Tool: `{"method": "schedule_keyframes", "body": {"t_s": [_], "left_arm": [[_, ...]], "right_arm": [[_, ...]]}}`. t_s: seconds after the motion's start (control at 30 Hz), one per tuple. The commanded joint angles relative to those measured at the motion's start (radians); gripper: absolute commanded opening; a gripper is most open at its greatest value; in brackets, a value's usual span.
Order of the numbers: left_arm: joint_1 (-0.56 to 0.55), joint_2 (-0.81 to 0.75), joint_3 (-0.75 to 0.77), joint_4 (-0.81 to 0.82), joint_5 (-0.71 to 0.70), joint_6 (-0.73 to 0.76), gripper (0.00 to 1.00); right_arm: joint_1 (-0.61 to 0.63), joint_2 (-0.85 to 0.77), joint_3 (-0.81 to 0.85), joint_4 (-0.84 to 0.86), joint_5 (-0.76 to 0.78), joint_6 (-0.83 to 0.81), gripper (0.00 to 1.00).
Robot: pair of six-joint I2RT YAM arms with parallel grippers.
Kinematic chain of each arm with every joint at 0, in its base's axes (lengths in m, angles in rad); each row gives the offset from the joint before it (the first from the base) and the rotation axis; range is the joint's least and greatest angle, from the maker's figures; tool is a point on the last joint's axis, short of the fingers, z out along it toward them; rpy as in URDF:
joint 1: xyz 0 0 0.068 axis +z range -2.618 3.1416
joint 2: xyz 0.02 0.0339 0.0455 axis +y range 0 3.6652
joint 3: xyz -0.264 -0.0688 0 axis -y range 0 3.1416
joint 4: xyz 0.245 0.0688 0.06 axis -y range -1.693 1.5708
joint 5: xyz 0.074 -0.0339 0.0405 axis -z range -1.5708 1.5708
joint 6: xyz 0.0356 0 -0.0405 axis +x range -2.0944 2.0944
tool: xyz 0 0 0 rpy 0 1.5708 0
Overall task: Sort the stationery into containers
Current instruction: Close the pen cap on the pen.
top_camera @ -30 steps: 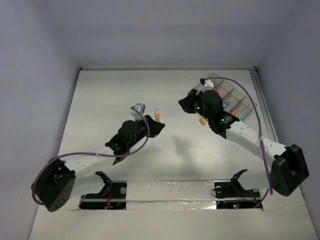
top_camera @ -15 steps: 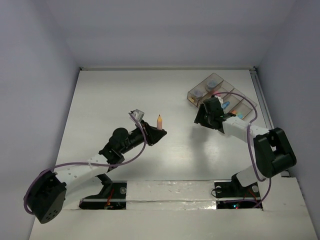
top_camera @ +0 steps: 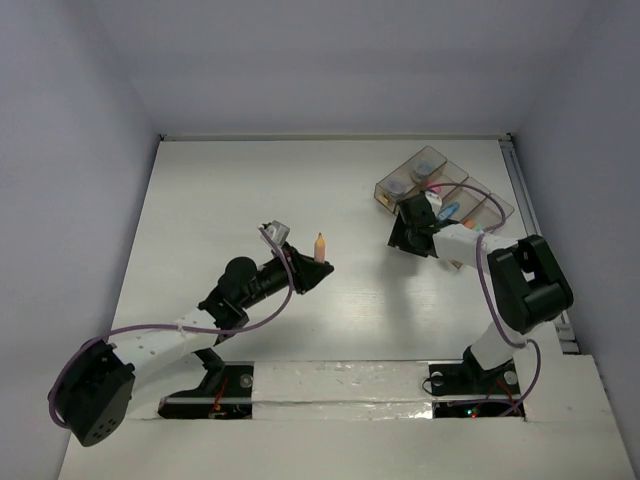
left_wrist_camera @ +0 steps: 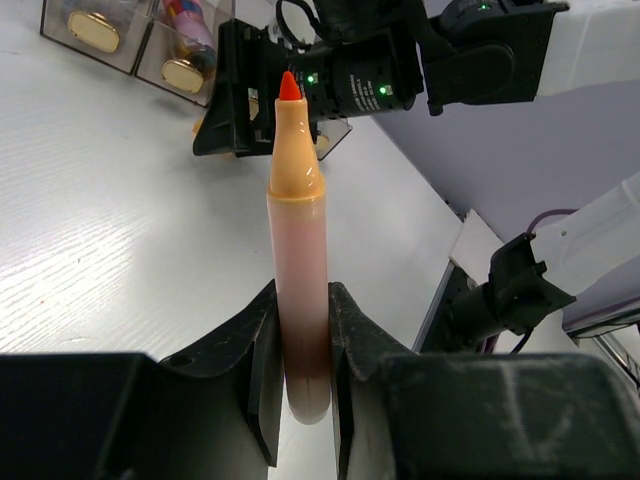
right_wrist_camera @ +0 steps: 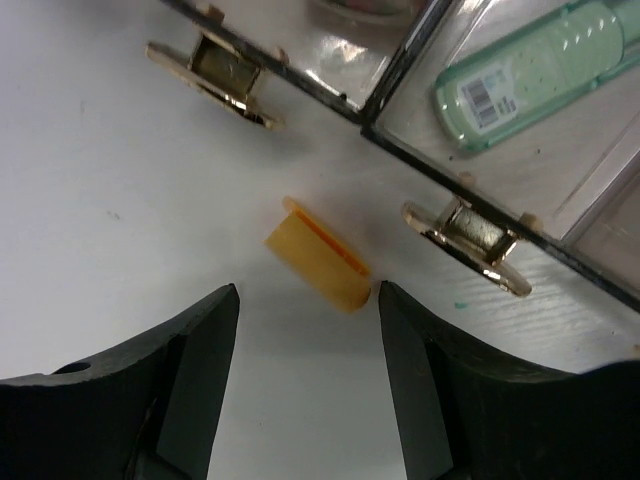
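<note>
An uncapped orange marker [left_wrist_camera: 298,250] with a red tip stands upright in my left gripper [left_wrist_camera: 300,296], whose jaws are shut on its lower barrel; from above the orange marker [top_camera: 319,246] is at mid-table. Its orange cap [right_wrist_camera: 318,256] lies on the table just beyond the fingertips of my right gripper [right_wrist_camera: 308,295], which is open and touches nothing. The containers are a smoky divided tray [top_camera: 386,192] at the back right, directly behind my right gripper [top_camera: 404,236]. A pale green marker [right_wrist_camera: 530,75] lies in one compartment.
Gold latches [right_wrist_camera: 228,73] stick out from the tray's front wall, close to the cap. Pink and blue items [top_camera: 450,208] and round tubs [top_camera: 399,186] fill other compartments. The right arm [top_camera: 520,290] is folded up near the table's right edge.
My right gripper went from shut to open and dropped low in front of the tray as its arm folded back. My left gripper shifted only slightly, still holding the marker.
</note>
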Motion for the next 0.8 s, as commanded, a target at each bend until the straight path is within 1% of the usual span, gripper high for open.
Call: {"method": "schedule_keyframes", "body": {"t_s": [0.0,0.07,0.2,0.23,0.27,0.3,0.37,0.4,0.53,0.57,0.6,0.63,0.67,0.7,0.73,0.77], "left_arm": [[0.0,0.009,0.001,0.076,0.018,0.016,0.0],[0.0,0.017,0.004,0.077,0.015,0.016,0.0],[0.009,0.037,0.011,0.086,0.021,0.013,0.0],[0.009,0.04,0.011,0.089,0.021,0.011,0.0],[0.009,0.045,0.014,0.094,0.021,0.01,0.0],[0.009,0.051,0.014,0.096,0.024,0.008,0.0],[0.009,0.055,0.014,0.097,0.024,0.007,0.0],[0.009,0.055,0.014,0.099,0.024,0.005,0.0],[0.009,0.055,0.016,0.099,0.021,-0.002,0.0],[0.009,0.052,0.016,0.099,0.018,-0.004,0.0],[0.009,0.049,0.016,0.097,0.017,-0.005,0.0],[0.009,0.048,0.017,0.093,0.014,-0.005,0.0],[0.009,0.043,0.017,0.085,0.006,-0.007,0.0],[0.009,0.025,0.017,0.071,-0.014,-0.009,0.0],[0.009,0.014,0.016,0.06,-0.028,-0.009,0.0],[0.009,-0.013,0.014,0.028,-0.067,-0.009,0.0]], "right_arm": [[-0.003,0.056,0.046,0.019,0.078,-0.021,0.63],[-0.003,0.07,0.06,0.03,0.073,-0.041,0.55],[-0.003,0.102,0.07,0.041,0.05,-0.058,0.54],[-0.003,0.121,0.078,0.042,0.034,-0.064,0.52],[-0.003,0.13,0.084,0.041,0.024,-0.081,0.4],[-0.003,0.138,0.089,0.042,0.014,-0.091,0.34],[0.006,0.15,0.1,0.055,-0.029,-0.127,0.29],[0.019,0.152,0.103,0.065,-0.049,-0.145,0.28],[0.084,0.159,0.136,0.102,-0.251,-0.294,0.26],[0.101,0.158,0.165,0.096,-0.273,-0.361,0.24],[0.136,0.161,0.182,0.086,-0.285,-0.393,0.24],[0.153,0.161,0.201,0.075,-0.345,-0.426,0.24],[0.171,0.159,0.216,0.052,-0.357,-0.478,0.24],[0.197,0.152,0.237,0.04,-0.382,-0.505,0.24],[0.211,0.145,0.244,0.026,-0.458,-0.535,0.24],[0.223,0.139,0.248,-0.006,-0.472,-0.574,0.24]]}}
